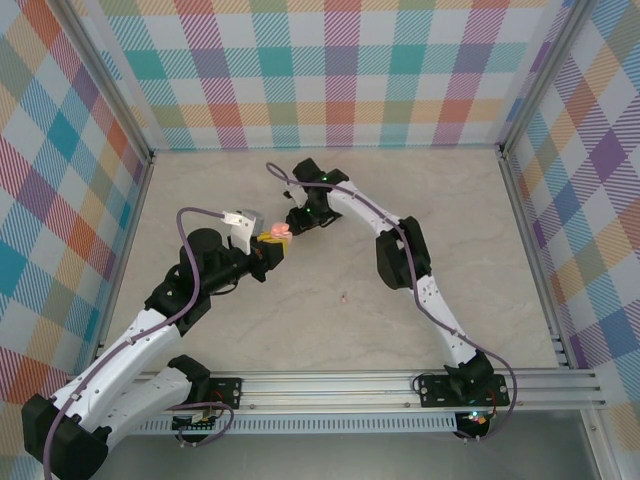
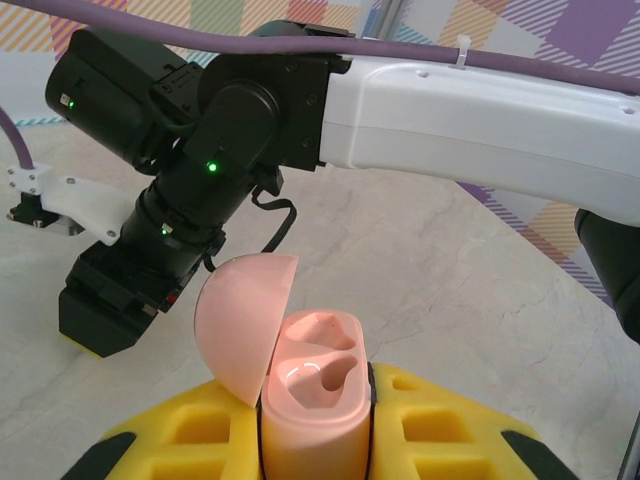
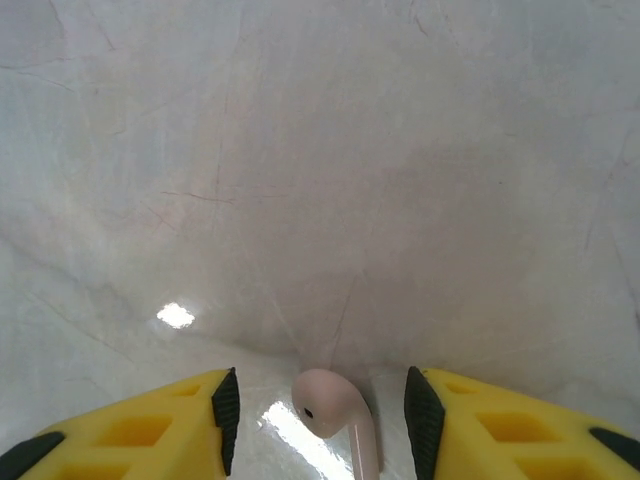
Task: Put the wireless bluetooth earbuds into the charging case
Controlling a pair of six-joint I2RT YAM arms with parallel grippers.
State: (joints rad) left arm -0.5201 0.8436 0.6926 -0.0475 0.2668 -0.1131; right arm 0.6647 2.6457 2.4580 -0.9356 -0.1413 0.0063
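Between the right jaws, which stand apart, one pale pink earbud [image 3: 335,410] lies on the table [image 3: 320,180], touching neither. At their 9 o'clock, left jaws clamped on the pink charging case [image 2: 312,425], lid [image 2: 240,320] open.

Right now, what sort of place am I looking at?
Likely a robot test booth: checked walls on a metal frame, two robot arms bolted to a rail at the table edge, one holding a pink earbud case.

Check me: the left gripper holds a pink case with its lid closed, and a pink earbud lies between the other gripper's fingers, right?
Not closed: the left wrist view shows the lid of the pink case open. The rest is right.
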